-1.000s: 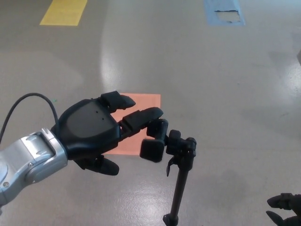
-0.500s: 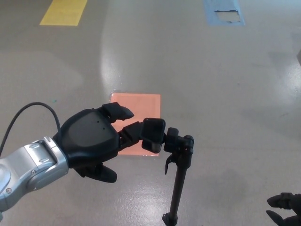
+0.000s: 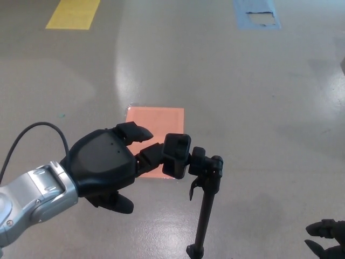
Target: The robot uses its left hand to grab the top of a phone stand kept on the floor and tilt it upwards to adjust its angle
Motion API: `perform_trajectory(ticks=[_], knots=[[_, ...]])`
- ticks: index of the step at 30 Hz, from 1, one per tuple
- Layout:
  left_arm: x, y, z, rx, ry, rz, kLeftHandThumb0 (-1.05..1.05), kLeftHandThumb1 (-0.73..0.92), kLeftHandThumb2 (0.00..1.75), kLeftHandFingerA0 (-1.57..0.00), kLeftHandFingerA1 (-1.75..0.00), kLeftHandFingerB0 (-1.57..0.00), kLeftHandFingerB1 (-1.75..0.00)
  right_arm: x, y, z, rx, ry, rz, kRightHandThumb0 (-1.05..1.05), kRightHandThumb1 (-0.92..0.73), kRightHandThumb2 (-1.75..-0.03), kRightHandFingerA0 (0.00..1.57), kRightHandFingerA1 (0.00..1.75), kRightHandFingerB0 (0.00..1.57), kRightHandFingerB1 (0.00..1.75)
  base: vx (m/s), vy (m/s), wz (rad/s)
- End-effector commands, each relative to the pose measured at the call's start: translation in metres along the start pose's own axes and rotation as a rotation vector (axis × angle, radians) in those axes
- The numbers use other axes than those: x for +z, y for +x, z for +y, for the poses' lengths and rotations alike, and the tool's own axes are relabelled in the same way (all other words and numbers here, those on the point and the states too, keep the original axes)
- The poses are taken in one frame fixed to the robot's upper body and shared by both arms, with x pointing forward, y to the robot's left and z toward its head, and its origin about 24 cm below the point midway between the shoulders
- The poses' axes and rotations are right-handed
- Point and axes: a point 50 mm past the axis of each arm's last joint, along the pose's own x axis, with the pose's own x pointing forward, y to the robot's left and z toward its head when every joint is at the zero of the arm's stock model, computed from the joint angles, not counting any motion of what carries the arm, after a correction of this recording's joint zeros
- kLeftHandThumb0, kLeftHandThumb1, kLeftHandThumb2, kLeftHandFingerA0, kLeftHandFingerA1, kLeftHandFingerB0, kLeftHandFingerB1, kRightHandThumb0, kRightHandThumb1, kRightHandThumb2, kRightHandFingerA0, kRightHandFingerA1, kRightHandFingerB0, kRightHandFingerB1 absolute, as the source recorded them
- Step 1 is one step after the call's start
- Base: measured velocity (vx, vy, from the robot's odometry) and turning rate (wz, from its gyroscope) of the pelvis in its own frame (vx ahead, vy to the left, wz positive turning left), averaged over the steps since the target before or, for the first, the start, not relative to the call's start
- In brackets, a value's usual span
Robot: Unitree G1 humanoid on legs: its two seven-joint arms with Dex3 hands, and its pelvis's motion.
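A black phone stand (image 3: 207, 189) rises from the floor on a thin pole (image 3: 204, 221). Its flat holder plate (image 3: 176, 155) sits at the top left and is tipped nearly upright. My left hand (image 3: 105, 167) reaches in from the left with its back toward the camera. One finger (image 3: 151, 155) presses against the back of the plate. The other finger (image 3: 135, 131) juts out free above it, and the thumb (image 3: 116, 202) hangs below, well away from the stand. Only the fingertips of my right hand (image 3: 325, 240) show at the bottom right, apart and empty.
A salmon square (image 3: 155, 129) is marked on the grey floor behind the stand. A yellow mark (image 3: 73, 13) lies far left and a blue one (image 3: 257, 13) far right. A black cable (image 3: 32, 132) loops off my left forearm.
The holder plate has tilted upward from a lower, flatter angle as my left fingers curled in against it. The left hand has drawn slightly back and down.
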Motion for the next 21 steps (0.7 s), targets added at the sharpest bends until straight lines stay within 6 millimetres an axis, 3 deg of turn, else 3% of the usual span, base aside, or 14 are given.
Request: perform_trajectory(ticks=[1,6,14,16,18,21], knots=[[0.0021,-0.0019,-0.0064,-0.062,-0.08,0.003,-0.79,0.57,0.89,-0.15,-0.42,-0.03,-0.2,-0.0006,-0.0012,-0.0084,-0.015,0.008,0.01,-0.6,-0.84,-0.65,0.22,0.35,0.19,0.3,0.0,0.0,0.0],[0.0024,-0.0023,-0.008,-0.079,-0.2,0.005,-0.78,0.55,0.89,-0.16,-0.43,-0.02,-0.18,-0.0008,-0.0012,-0.0081,-0.01,0.008,0.012,-0.61,-0.85,-0.65,0.22,0.35,0.19,0.3,0.0,0.0,0.0],[0.0033,-0.0022,-0.0042,-0.147,-0.25,0.007,-0.77,0.54,0.9,-0.19,-0.44,0.0,-0.16,-0.0012,-0.0013,-0.0079,-0.009,0.0,0.012,-0.6,-0.85,-0.65,0.23,0.35,0.2,0.3,0.0,0.0,0.0],[0.0025,-0.0015,-0.0043,-0.159,-0.267,0.003,-0.87,0.6,0.92,-0.23,-0.44,-0.01,-0.09,-0.0007,-0.0013,-0.0084,-0.011,0.001,0.011,-0.6,-0.85,-0.65,0.22,0.35,0.2,0.3,0.0,0.0,0.0],[0.0017,-0.001,-0.0032,-0.181,-0.308,0.0,-0.86,0.58,0.93,-0.31,-0.46,-0.05,-0.21,-0.0005,-0.0013,-0.0089,-0.012,0.007,0.008,-0.59,-0.85,-0.65,0.23,0.36,0.19,0.3,0.0,0.0,0.0],[0.0005,-0.0008,-0.0014,-0.198,-0.345,0.004,-0.89,0.59,0.93,-0.31,-0.46,-0.05,-0.21,0.0,-0.0013,-0.0093,-0.015,0.007,0.007,-0.6,-0.84,-0.65,0.24,0.36,0.2,0.3,0.0,0.0,0.0]])
